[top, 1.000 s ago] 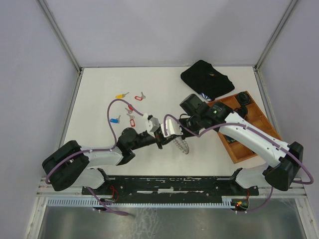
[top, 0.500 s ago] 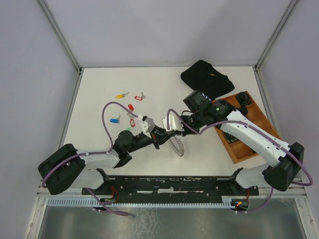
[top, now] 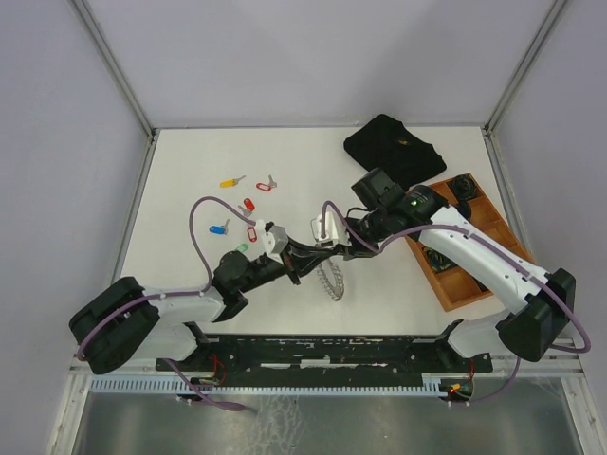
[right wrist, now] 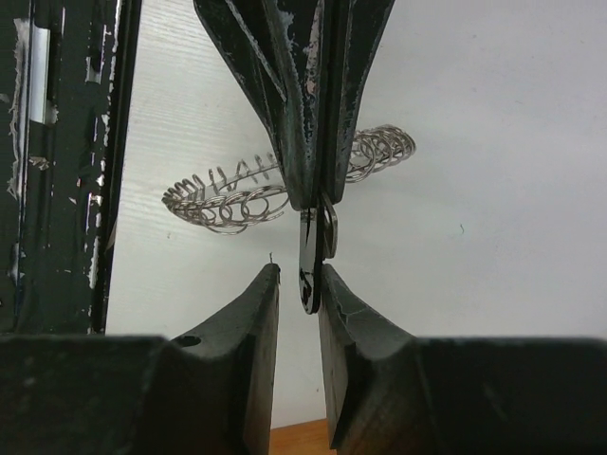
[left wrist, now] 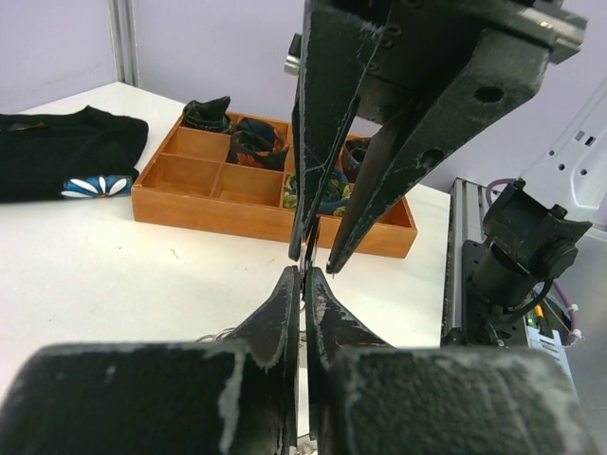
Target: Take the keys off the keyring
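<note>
Several keys (top: pixel 248 203) lie freed upper left on the counter (top: pixel 190 161); left tool (left wrist: pixel 303 284) clamps the keyring (top: pixel 329 277), right tool (right wrist: pixel 296 284) barely parted.

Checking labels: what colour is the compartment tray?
Tray: orange-brown, clearest in left wrist view.

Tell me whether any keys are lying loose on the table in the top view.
Yes: the yellow key, red key and blue key lie on the white table, well apart from the keyring.
</note>
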Controlling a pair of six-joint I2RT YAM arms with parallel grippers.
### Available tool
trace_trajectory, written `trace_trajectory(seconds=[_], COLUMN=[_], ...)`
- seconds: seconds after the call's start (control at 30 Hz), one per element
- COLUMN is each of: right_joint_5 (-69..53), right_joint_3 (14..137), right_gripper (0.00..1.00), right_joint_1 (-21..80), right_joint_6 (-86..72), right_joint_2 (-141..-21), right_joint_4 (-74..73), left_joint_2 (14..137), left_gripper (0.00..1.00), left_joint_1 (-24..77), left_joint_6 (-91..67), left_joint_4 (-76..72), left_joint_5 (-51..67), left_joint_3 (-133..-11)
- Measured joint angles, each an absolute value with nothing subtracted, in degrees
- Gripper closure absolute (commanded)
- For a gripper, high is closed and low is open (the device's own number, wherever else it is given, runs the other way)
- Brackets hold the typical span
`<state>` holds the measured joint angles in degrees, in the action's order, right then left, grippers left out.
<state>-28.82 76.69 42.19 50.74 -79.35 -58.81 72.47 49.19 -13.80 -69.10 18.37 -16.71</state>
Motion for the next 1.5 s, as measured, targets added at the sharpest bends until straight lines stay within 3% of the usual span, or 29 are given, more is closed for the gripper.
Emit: trace_trajectory(seconds=[0.2, 0.4, 0.63, 0.83, 0.97, 1.5], right_joint_5=[-30.04, -30.96, -31.53, -30.89, -30.85, -31.27], right_joint_3=[76.69, 76.69, 76.75, 77.21, 78.26, 79.07], right_gripper=[0.71, 1.00, 1.00, 1.00, 1.00, 1.00], right_joint_1=[41.71, 41.43, 41.19, 41.19, 41.12, 41.12], right_joint_6=[49.69, 49.28, 49.36, 50.22, 50.96, 52.36], right_joint_2=[-80.29, -80.64, -80.66, -80.68, -81.45, -82.70], right_joint_4=[-58.70, -58.67, -59.18, -61.41, -63.05, -65.45], left_joint_2=[71.72, 71.57, 71.57, 71.09, 69.01, 69.47], left_gripper=[0.97, 0.97, 0.96, 0.65, 0.54, 0.54], left_joint_1=[49.08, 48.88, 48.86, 48.86, 48.82, 48.82], left_joint_6=[-14.35, -14.44, -14.44, -13.78, -11.53, -8.40], left_joint_4=[-69.97, -70.46, -70.46, -66.06, -57.63, -44.99], left_joint_5=[18.61, 19.55, 20.67, 22.76, 23.33, 27.00], left_joint_3=[-16.51, -16.51, -16.51, -18.06, -21.34, -27.07])
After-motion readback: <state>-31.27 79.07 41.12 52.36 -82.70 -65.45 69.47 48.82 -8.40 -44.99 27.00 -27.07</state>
